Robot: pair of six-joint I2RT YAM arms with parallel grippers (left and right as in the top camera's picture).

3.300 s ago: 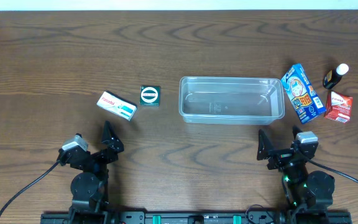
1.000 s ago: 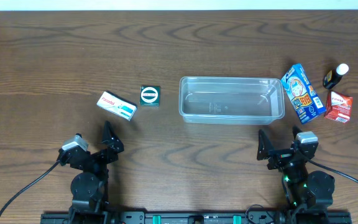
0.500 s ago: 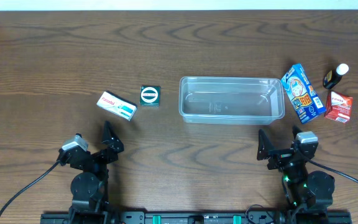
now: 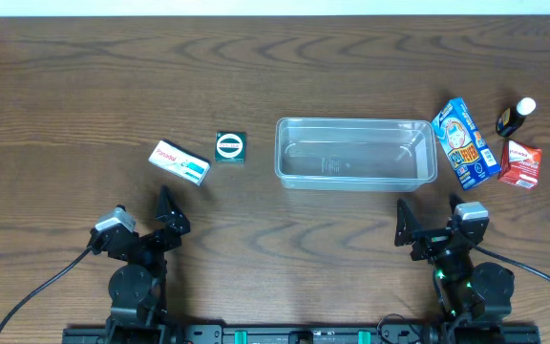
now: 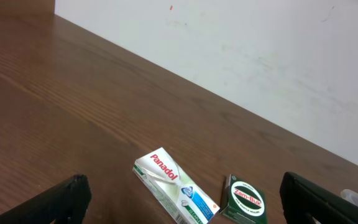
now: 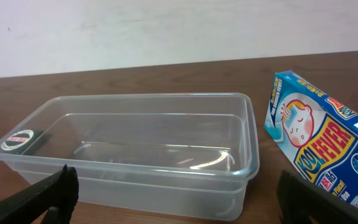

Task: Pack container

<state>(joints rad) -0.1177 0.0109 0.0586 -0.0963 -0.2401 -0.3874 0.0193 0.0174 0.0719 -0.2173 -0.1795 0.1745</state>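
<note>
Clock bearings taken from the overhead view, twelve o'clock at the far edge.

Filling the view: a dark brown wood-grain tabletop (image 4: 84, 76), with a white wall beyond it in the wrist views.

Just to the three o'clock side of centre: the clear, see-through plastic rectangular container (image 4: 351, 121), rounded at the corners and rimmed, long side running nine to three, standing flat and upright, empty.

At seven o'clock, near the front edge: the left hand (image 4: 143, 205), spread as wide as can be, gripping nothing, facing the two small boxes.

At five o'clock, just short of the container's near wall: the right hand (image 4: 428, 208), likewise spread fully, gripping nothing.

Just beside the container's three o'clock end, perhaps touching its rim: a blue cardboard carton with a cartoon face (image 4: 465, 143), standing on its long narrow side, slightly askew.

At nine o'clock of the container, well apart from it: a white oblong Panadol box (image 4: 179, 162), lying flat, angled.

Beyond the blue carton toward three o'clock: a small red box (image 4: 520, 163).

Between the white box and the container: a small dark green square box with a round white emblem (image 4: 230, 146).

At twelve o'clock of the red box: a small dark bottle with a white cap (image 4: 516, 117), standing upright.
</note>
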